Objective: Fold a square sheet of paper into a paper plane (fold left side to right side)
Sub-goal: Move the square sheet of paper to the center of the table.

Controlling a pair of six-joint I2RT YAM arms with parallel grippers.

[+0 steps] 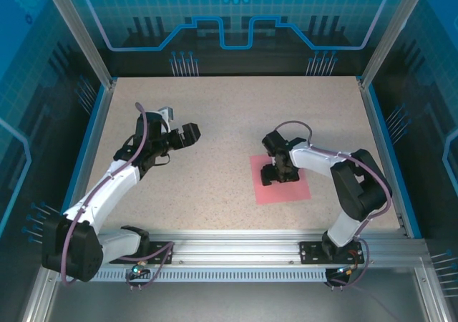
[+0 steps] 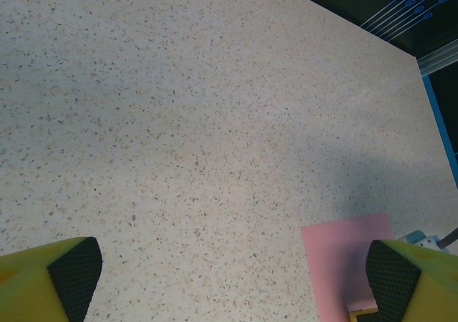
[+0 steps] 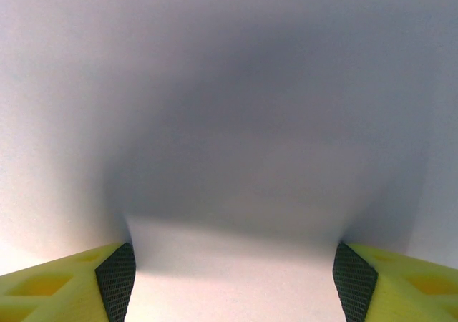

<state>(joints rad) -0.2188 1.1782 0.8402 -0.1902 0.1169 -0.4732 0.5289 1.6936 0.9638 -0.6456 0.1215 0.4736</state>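
We see the sheet (image 1: 295, 188) lying flat on the table (image 1: 215, 107), in the table's right half and closer to its near edge than its far one. It reads as roughly square, w/ its edges turned a bit off the table's edges. From the top cam we can make out no fold or crease.

The right gripper (image 1: 275, 173) is down over about the middle of the sheet, its arm reaching in from the table's near-right corner. In the right wrist cam its two fingers (image 3: 114, 283) stand well apart, black pads facing inward. Btwn them a pale, washed-out surface sits right up against the lens, too bleached for us to call the colour. A lighter band runs from pad to pad under a soft shadow. The jaws are parted w/ nothing clamped btwn them that we can see. Whether the tips actually press the paper, we can't tell.

The left gripper (image 1: 183, 134) hangs over the table's left half, about mid-depth, well apart from the sheet. Its jaws are spread wide, holding nothing. In the left wrist cam its yellow fingers (image 2: 64, 283) w/ black pads sit at the bottom corners, w/ bare speckled tabletop btwn them. A corner of the pink sheet peeks in just beside the right-hand finger.
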